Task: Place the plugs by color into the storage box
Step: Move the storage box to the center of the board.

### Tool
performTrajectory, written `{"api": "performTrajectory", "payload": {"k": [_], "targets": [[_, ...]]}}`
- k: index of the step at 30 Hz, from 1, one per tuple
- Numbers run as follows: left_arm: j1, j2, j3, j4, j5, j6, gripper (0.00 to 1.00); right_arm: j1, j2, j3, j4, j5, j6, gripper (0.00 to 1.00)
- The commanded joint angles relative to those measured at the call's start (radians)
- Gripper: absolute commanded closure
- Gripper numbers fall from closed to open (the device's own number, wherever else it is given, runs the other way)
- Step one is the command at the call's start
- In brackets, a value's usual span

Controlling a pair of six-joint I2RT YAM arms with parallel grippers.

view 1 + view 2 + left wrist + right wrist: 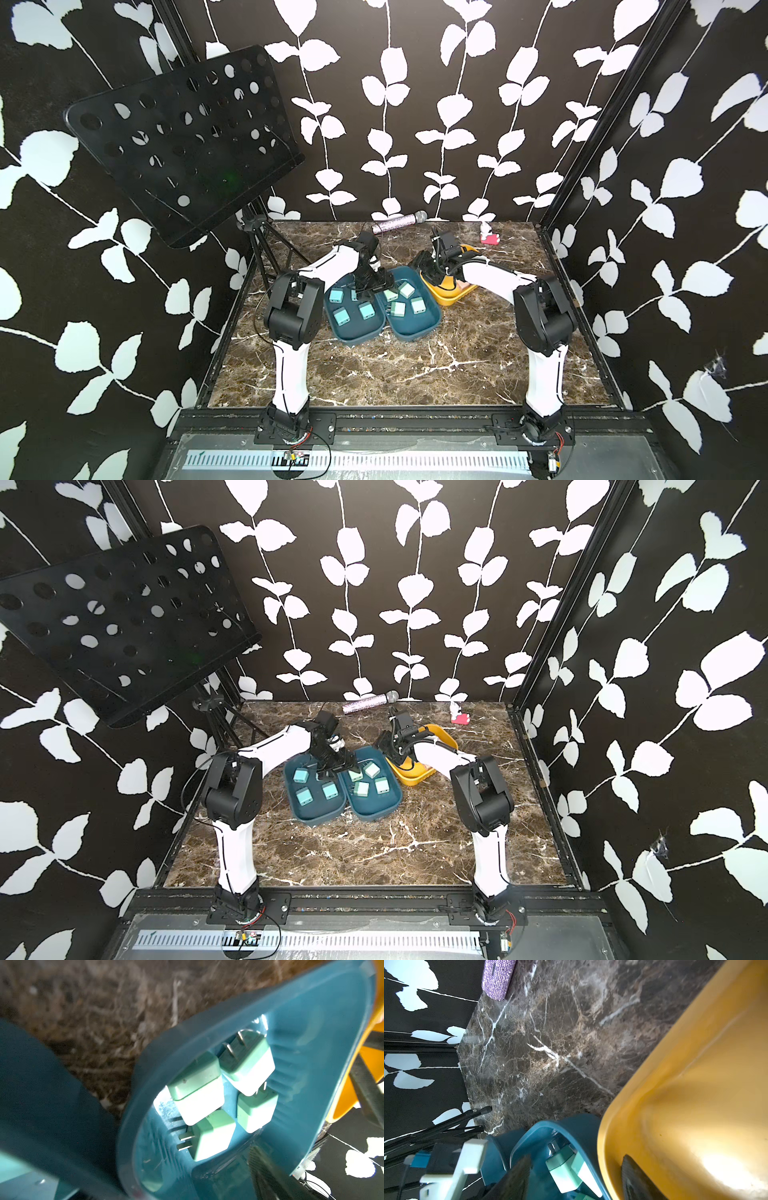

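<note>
**rig_op:** Plugs look mostly sorted from my seat. Four mint plugs [207,1084] sit bunched in a teal tray [311,1022] right below my left fingers [264,1169]. The blue plugs [341,316] are in the other teal tray [353,338], just off to the fingers' own-arm side. The left gripper [365,294] hangs spread, nothing in it.

**plugfan:** and the right one?

**rig_op:** The right gripper [434,277] is spread and empty too. One finger [635,1176] is down inside the yellow tray [695,1064], and the other is over the teal rim. A tan bit [464,286] peeks out near that finger. It's probably a plug, but I can't tell how many are in there.

**plugfan:** how would you grab them?

**rig_op:** My guess is they're light, rigid, slick little cubes. I'd pinch across two flat sides and stay off the prongs. They'd likely skate or tip if a fingertip nudges them first.
</note>
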Motion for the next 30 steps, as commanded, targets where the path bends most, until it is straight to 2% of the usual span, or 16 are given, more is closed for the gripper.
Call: {"api": "performTrajectory", "payload": {"k": [1,12,20,26,30], "targets": [[-0.019,-0.010,0.070,0.045,0.029,0.055,0.12,0.013,-0.001,0.023,-0.052,-0.090,-0.029,0.32],[-0.018,-0.063,0.043,-0.079,-0.108,0.145,0.03,-0.037,-0.081,-0.076,-0.151,-0.052,-0.096,0.29],[-0.005,-0.312,-0.017,-0.125,-0.305,0.195,0.02,-0.079,-0.223,-0.110,-0.279,0.011,-0.235,0.28],[0.085,-0.444,-0.128,-0.138,-0.312,0.197,0.02,-0.160,-0.340,-0.275,-0.287,0.031,-0.281,0.27],[0.127,-0.481,-0.202,-0.154,-0.303,0.207,0.02,-0.201,-0.343,-0.286,-0.278,0.007,-0.275,0.27]]}}
